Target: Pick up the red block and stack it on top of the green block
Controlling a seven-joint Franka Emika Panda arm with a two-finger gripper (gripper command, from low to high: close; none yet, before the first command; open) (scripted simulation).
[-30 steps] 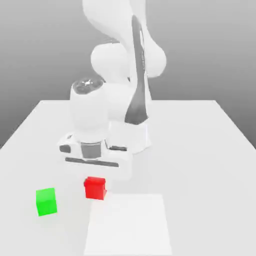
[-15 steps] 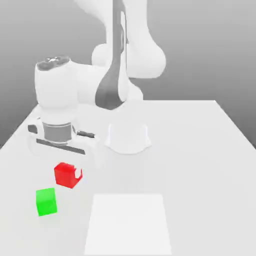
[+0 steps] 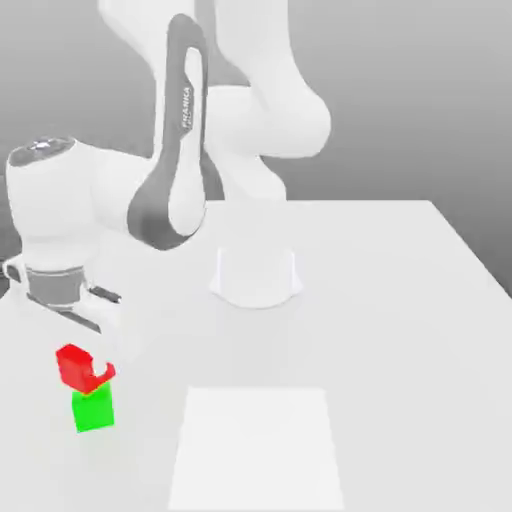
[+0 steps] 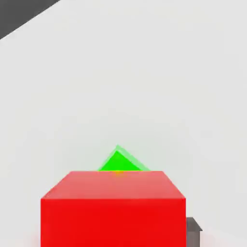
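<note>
Two blocks matter now: the red block [image 3: 78,366] hangs in the jaws [image 3: 82,368] just above the green block [image 3: 94,409], which sits on the white counter [image 3: 400,300] near the exterior view's left edge. The jaws are closed on the red block, holding it clear of the counter. In the exterior view the red block looks tilted and shifted a little toward that view's left of the green one, so the two do not seem squarely lined up. In the hand view the red block [image 4: 113,207] takes up the foreground and a corner of the green block [image 4: 120,161] peeks out beyond it, which suggests their faces are turned at different angles.

To place it well, I would centre the red block over the green one first, then come straight down slowly until the faces meet. Opening should wait until the red block rests flat; letting go early, or off-centre, could tip it off or nudge the green block aside.
</note>
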